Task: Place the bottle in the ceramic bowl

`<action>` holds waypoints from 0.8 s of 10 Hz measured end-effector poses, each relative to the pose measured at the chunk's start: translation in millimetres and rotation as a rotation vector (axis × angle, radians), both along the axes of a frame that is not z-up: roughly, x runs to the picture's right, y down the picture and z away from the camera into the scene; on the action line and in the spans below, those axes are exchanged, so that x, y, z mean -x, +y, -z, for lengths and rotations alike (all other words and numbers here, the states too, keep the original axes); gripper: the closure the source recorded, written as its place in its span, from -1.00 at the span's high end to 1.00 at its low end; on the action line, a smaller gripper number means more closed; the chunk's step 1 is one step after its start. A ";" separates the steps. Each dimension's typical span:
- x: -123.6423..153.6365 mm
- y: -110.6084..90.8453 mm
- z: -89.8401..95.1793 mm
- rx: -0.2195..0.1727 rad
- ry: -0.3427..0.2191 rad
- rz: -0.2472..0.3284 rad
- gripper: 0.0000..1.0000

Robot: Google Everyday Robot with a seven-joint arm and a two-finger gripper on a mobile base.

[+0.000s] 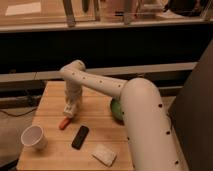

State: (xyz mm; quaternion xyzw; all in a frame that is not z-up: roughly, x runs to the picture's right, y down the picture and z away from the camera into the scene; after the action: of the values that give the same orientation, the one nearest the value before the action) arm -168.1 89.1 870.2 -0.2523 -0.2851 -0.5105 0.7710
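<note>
Green ceramic bowl [116,110] sits near the gripper [70,110], low over the table [50,107]; jaws' state cannot be told.

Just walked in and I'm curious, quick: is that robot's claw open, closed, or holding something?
The claw, low over the wooden table by a small orange object: cannot be told whether open, closed or holding anything.

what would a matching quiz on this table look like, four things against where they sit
Things: 1 white cup; 2 black flat object; 3 ceramic bowl; 4 gripper.
Places: a partly hidden behind the arm; b just behind the orange object; c front left corner of the table; d between white cup and white block.
Pairs: 1-c; 2-d; 3-a; 4-b.
</note>
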 end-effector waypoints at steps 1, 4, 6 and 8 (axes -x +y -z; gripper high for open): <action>-13.1 -2.7 1.6 0.000 0.001 -0.008 -0.92; -42.0 -13.1 7.6 -0.002 0.011 -0.044 -0.92; -71.8 -17.4 13.6 -0.003 0.015 -0.076 -0.92; -99.1 -20.0 17.7 -0.010 0.013 -0.096 -0.92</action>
State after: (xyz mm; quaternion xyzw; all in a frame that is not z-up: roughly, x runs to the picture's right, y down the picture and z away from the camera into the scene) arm -68.9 69.1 852.5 -0.2377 -0.2893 -0.4728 0.7977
